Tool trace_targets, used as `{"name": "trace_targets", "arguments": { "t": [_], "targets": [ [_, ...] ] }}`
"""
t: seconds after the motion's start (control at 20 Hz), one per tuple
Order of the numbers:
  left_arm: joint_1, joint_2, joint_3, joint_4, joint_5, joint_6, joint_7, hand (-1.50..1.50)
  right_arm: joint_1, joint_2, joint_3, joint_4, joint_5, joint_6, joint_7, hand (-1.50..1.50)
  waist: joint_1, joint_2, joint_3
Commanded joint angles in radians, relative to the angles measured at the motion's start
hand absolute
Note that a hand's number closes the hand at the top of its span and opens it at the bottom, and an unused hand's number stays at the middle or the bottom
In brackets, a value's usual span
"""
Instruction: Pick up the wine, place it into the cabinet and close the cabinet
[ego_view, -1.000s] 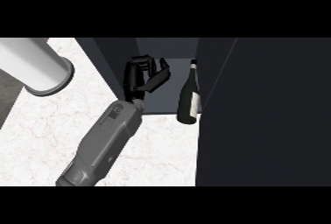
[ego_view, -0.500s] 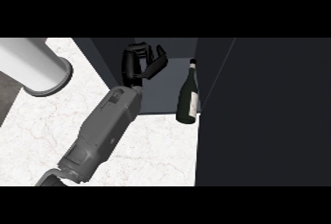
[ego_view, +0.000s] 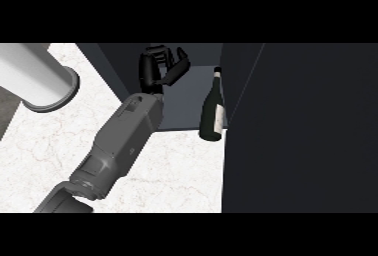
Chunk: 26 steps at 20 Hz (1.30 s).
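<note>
The wine bottle (ego_view: 213, 111) stands on the white counter, just in front of the cabinet (ego_view: 310, 125). The left hand (ego_view: 159, 67) is inside, fingers relaxed, holding nothing, apart from the bottle.

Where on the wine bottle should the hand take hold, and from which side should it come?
Probably around the wide body of the wine bottle, near its pale label, coming from the view's left. The dark cabinet door stands close against the bottle's right side, so that side looks blocked, and the thin neck gives less to curl round. The only hand in view is already on the left, open.
</note>
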Motion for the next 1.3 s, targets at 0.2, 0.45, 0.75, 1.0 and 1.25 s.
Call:
{"name": "trace_targets", "arguments": {
  "t": [0.2,0.45,0.75,1.0,1.25],
  "targets": [
    [-0.028,-0.001,0.094,0.078,0.099,-0.077,-0.048,1.50,0.009,0.015,0.047,-0.103,-0.005,-0.029,0.050,-1.50,-0.008,0.005,-0.001],
    [-0.026,-0.001,0.081,0.125,0.129,-0.086,-0.093,1.50,0.011,0.022,0.049,-0.062,0.001,-0.017,0.004,-1.50,-0.022,0.008,-0.001],
    [-0.050,0.028,0.105,0.172,0.100,-0.118,-0.091,1.50,-0.015,-0.032,-0.016,-0.074,-0.063,-0.007,0.037,-1.50,-0.020,0.013,-0.001],
    [-0.082,0.028,0.094,0.219,0.072,-0.075,-0.058,-1.50,0.002,-0.016,0.013,-0.095,-0.052,-0.012,0.041,-1.50,-0.016,0.009,0.000],
    [-0.062,0.014,0.101,0.234,0.061,-0.044,-0.115,-1.50,-0.044,-0.022,-0.002,-0.079,-0.045,-0.039,0.055,-1.50,-0.017,0.012,-0.001]
  ]
}}
